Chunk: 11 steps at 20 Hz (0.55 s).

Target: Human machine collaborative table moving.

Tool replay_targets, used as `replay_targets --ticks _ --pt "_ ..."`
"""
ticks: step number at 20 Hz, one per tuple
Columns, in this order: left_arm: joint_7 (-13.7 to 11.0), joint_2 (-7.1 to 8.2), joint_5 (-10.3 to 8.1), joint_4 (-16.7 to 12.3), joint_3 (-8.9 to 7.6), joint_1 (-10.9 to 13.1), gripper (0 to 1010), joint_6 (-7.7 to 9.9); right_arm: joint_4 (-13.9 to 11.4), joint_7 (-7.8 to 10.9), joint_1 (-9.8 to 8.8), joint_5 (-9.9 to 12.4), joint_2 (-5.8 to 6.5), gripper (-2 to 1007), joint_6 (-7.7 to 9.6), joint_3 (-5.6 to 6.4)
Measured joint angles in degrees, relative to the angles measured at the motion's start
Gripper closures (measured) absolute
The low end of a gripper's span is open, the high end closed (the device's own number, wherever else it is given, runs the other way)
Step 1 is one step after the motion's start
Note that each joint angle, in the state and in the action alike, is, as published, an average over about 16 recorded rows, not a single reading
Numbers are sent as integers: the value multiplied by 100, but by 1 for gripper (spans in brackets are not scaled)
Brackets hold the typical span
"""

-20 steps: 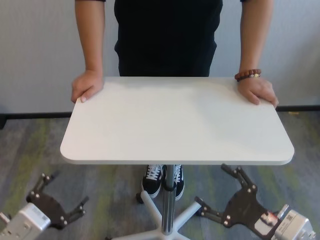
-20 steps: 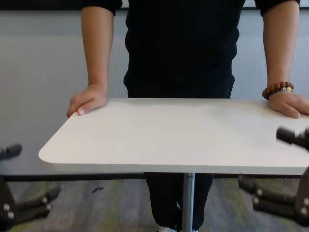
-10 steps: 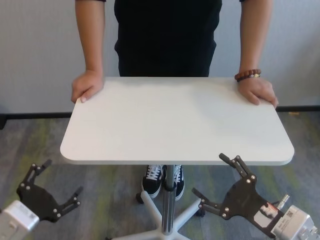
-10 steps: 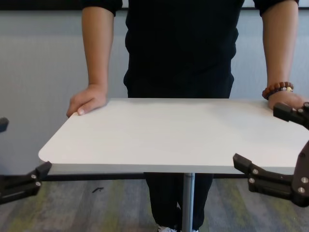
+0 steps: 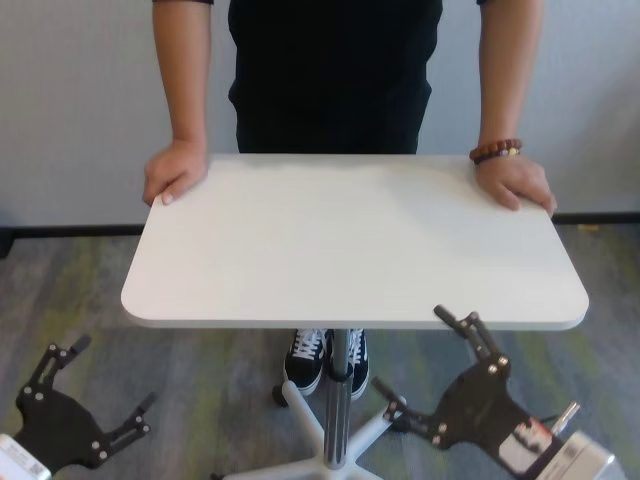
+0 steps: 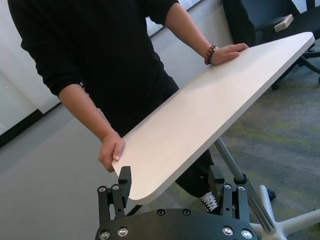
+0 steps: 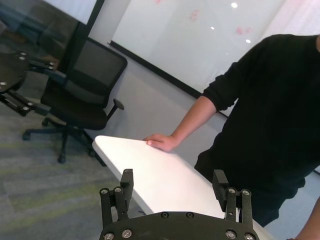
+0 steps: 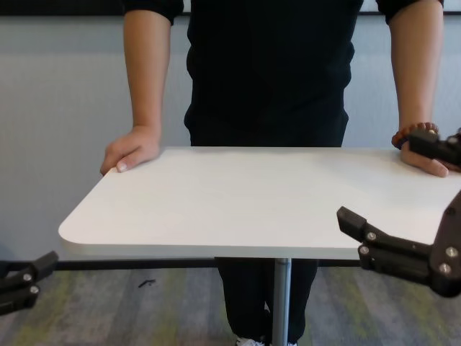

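Observation:
The white table (image 5: pixel 350 240) stands on a silver pole (image 5: pixel 338 400) in the middle of the head view. The human (image 5: pixel 335 70), in a black top, stands at its far side with a hand on each far corner; a beaded bracelet (image 5: pixel 496 151) is on one wrist. My right gripper (image 5: pixel 410 350) is open just before the table's near edge, right of the pole; in the chest view (image 8: pixel 382 180) its fingers stand above and below the edge level. My left gripper (image 5: pixel 110 372) is open and empty, low and left of the table. Both wrist views show the table (image 6: pixel 200 120) (image 7: pixel 155 172) beyond open jaws.
The table's wheeled star base (image 5: pixel 300 410) and the person's shoes (image 5: pixel 305 360) are under the tabletop. A black office chair (image 7: pixel 82 95) stands off to one side; another chair (image 6: pixel 260 20) is beyond the table's far end. Grey carpet and a wall surround it.
My right gripper has risen and moved in toward the table's near edge. My left gripper has dropped lower and farther left. The table and the person's hands have not moved.

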Motion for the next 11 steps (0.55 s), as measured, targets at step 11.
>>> replay_targets --ticks 11 --pt "-23 15 -15 -24 -45 86 10 -82 -235 -99 -180 -198 -55 4 134 38"
